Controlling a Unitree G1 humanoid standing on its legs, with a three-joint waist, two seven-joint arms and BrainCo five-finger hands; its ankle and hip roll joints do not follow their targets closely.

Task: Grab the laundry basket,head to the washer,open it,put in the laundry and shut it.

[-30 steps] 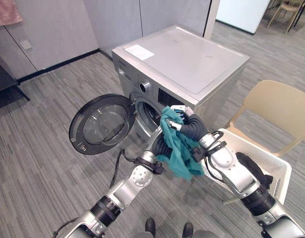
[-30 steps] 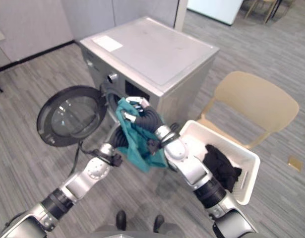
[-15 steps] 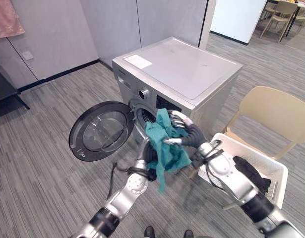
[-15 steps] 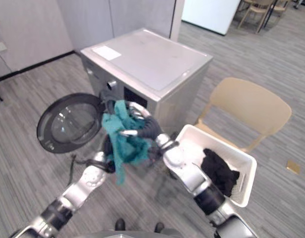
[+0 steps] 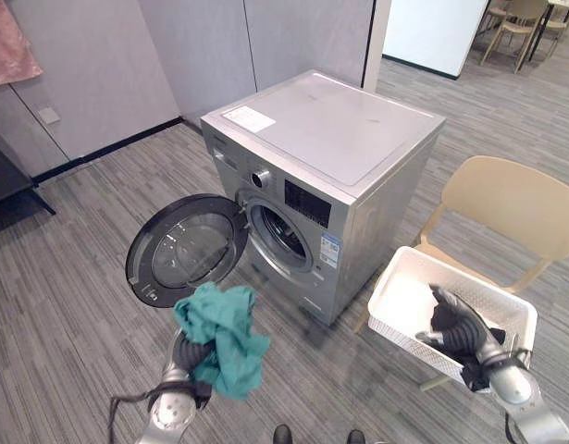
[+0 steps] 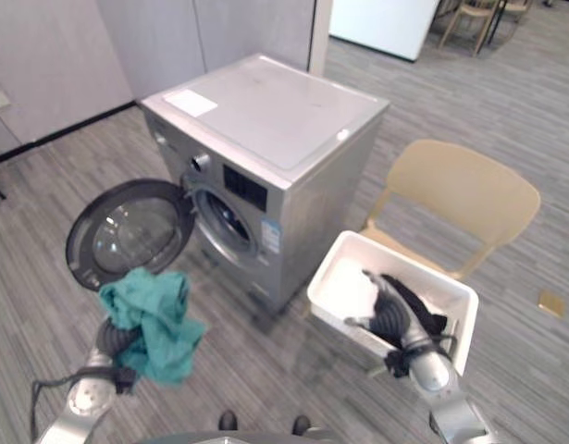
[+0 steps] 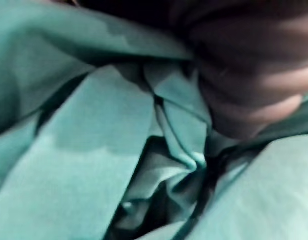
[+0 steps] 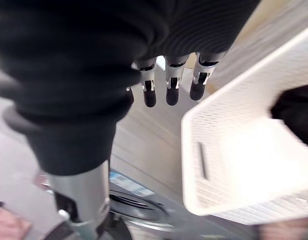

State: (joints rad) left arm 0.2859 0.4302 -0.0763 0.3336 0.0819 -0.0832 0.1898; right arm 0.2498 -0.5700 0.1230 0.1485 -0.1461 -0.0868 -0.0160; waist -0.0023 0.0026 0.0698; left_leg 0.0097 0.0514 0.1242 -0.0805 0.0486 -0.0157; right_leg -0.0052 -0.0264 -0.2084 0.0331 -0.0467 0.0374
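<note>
The silver washer (image 5: 330, 129) stands with its round door (image 5: 187, 248) swung open to the left, and its drum opening (image 5: 282, 236) shows dark. A teal cloth (image 5: 224, 338) is bunched over my left hand (image 5: 187, 356), low in front of the door; in the left wrist view the teal cloth (image 7: 93, 140) covers the hand. My right hand (image 5: 460, 324) hovers over the white laundry basket (image 5: 388, 287) to the washer's right, its fingers (image 8: 169, 85) straight and holding nothing. A black garment (image 6: 425, 305) lies in the basket.
A beige chair (image 5: 511, 203) stands behind the basket, right of the washer. Grey wall panels run behind the washer. The floor is grey striped carpet.
My right hand has let go of the teal cloth and drawn back over the basket. My left hand has carried the cloth down and left, away from the drum opening. The camera has also shifted.
</note>
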